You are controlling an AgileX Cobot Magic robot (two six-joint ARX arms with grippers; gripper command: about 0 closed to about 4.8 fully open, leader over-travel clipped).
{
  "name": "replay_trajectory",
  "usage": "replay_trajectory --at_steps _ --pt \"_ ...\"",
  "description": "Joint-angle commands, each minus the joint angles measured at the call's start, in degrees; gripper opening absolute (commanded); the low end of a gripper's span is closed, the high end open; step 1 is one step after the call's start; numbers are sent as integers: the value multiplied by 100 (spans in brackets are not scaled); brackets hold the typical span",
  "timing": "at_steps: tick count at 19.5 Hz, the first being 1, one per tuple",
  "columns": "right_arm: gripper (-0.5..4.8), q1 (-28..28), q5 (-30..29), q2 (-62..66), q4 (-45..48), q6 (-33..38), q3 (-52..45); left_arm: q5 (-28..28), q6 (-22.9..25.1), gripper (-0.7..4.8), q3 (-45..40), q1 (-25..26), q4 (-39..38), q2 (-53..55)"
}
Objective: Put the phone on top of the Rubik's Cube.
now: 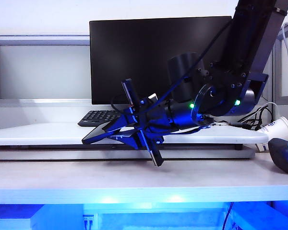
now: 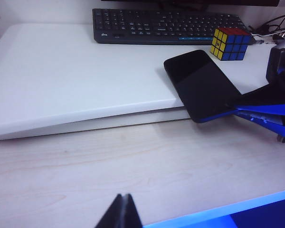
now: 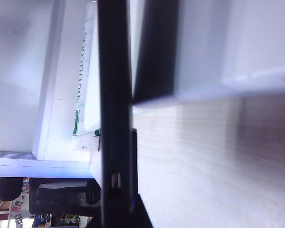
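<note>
Black and glossy, the phone (image 2: 203, 85) lies on the raised white shelf (image 2: 76, 80), one end jutting over the shelf's front edge toward the pale wooden desk (image 2: 147, 166) below. The right gripper (image 2: 237, 105) has its blue-lit fingers (image 2: 263, 97) clenched on that overhanging end; in the exterior view the phone (image 1: 102, 132) shows as a thin dark slab tilted slightly, its outer end raised off the shelf, with the right gripper (image 1: 116, 130) clamped on it from the right. The right wrist view is filled by the phone (image 3: 115, 118) edge-on, a small port visible in its side, and behind it a white shuttlecock container with green print (turned sideways, reading "SHUTTLECOCKS").

Just beyond the phone, near but apart from it, sits the Rubik's Cube (image 2: 231, 43) on the same shelf, showing a red top, a yellow face and a blue face. Behind it runs a black keyboard (image 2: 166, 24), with a small white mark at its near left corner that cannot be made out. A dark monitor (image 1: 153, 57), a white paper cup (image 1: 278, 128) bearing unreadable print and a blue mouse (image 1: 284, 154) complete the exterior view.

The left gripper (image 2: 122, 213) hovers low over the wooden desk, well apart from the phone, its dark tips pressed together on nothing.
</note>
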Motion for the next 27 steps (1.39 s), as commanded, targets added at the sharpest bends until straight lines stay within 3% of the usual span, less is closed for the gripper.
replay_trajectory --at_steps 1,7,19,25,27 --pt "-9 0 7 -48 857 -70 22 44 -15 -2 0 9 -28 2" --pt "-9 -70 28 -363 1054 -79 24 42 -13 -2 0 7 -28 2" --pt "-9 -1346 70 -758 953 -81 72 42 -13 -2 0 9 -28 2" --pt "-9 -1617 -129 -758 -483 -708 1113 39 -13 -3 0 9 -28 2" --pt "-9 -1670 -2 -669 -562 -719 1161 39 -13 -2 0 9 -28 2"
